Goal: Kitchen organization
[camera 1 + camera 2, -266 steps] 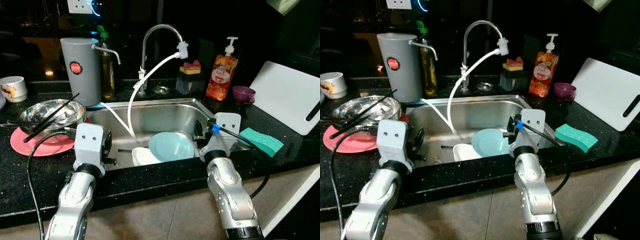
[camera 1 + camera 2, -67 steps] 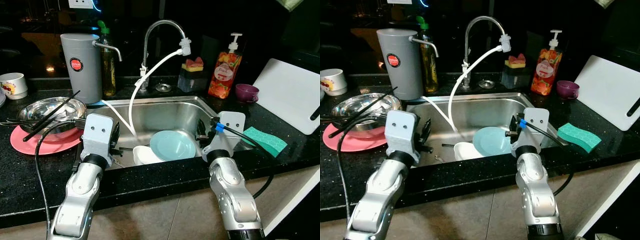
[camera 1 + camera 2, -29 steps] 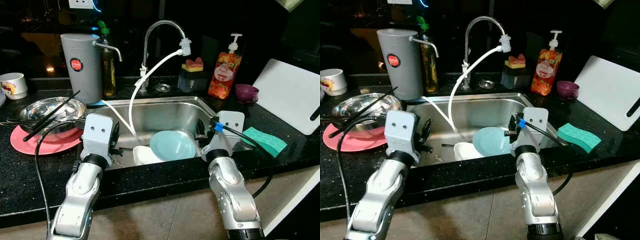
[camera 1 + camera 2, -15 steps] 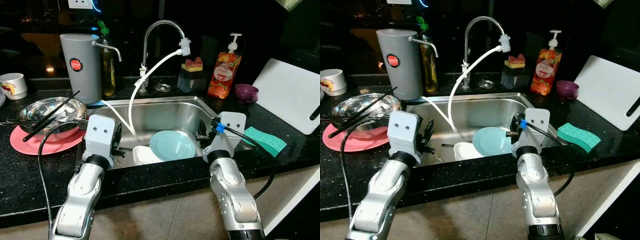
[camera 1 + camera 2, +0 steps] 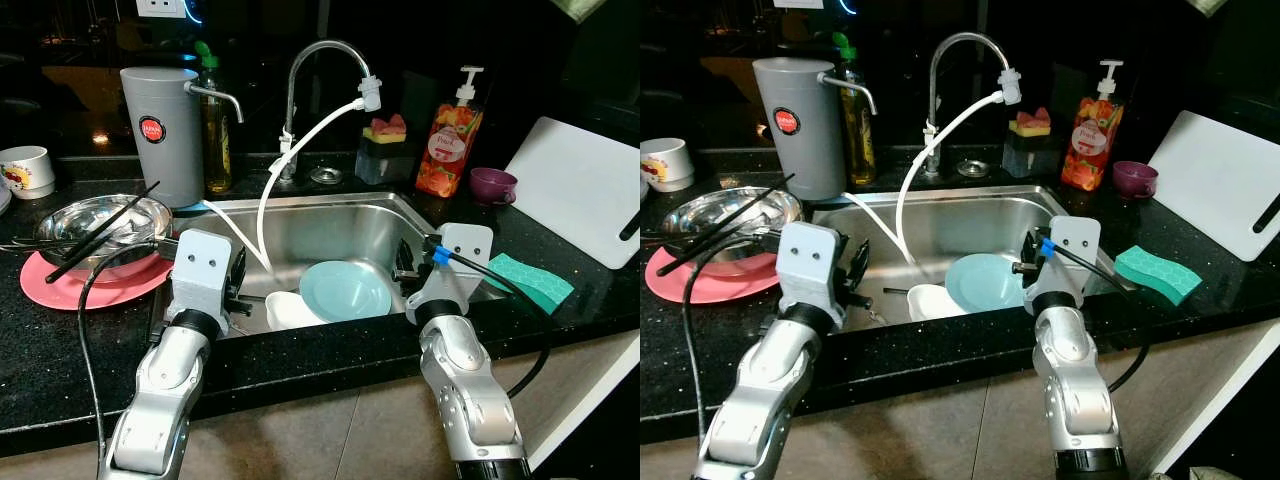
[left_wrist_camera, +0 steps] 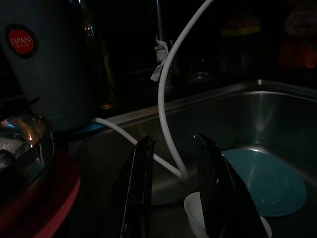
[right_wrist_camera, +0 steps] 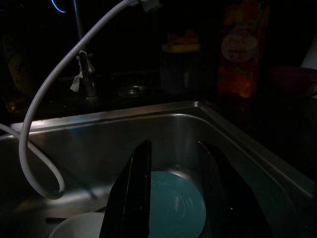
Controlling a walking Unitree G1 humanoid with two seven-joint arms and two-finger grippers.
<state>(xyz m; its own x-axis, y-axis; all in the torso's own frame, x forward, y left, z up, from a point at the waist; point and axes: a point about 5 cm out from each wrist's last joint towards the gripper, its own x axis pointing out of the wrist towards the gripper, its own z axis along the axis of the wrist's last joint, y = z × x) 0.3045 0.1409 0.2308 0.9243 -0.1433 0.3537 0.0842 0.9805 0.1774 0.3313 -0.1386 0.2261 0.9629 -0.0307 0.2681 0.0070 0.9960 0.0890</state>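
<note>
Currently, left to right: white mug [image 5: 25, 172] at the far left of the black desk [image 5: 60, 340]. Steel bowl [image 5: 95, 222] with black chopsticks [image 5: 100, 232] across it sits on a pink plate [image 5: 85, 285]. Behind them, a grey water dispenser [image 5: 163, 135] with a bottle [image 5: 216, 130] just beside it.

Left end effector [image 6: 173, 191] hangs over the sink's [image 5: 300, 225] left edge, fingers [image 6: 138, 198] spread, pinching nothing; white hose [image 6: 166, 99] runs past between them in the wrist view.

Faucet [image 5: 320, 70] stands behind the sink, hose looping from its spout down into the basin. On the sink floor: white bowl [image 5: 290, 312] touching a light blue plate [image 5: 345, 291] on its right.

Right end effector [image 7: 171, 193] sits at the sink's right edge above the blue plate, fingers [image 7: 133, 193] apart, empty.

Behind the sink on the right: sponge holder [image 5: 384, 150], soap pump bottle [image 5: 446, 135], purple cup [image 5: 492, 185]. Green sponge [image 5: 527, 280] lies on the desk right of the sink, white cutting board [image 5: 585, 190] at the far right.
</note>
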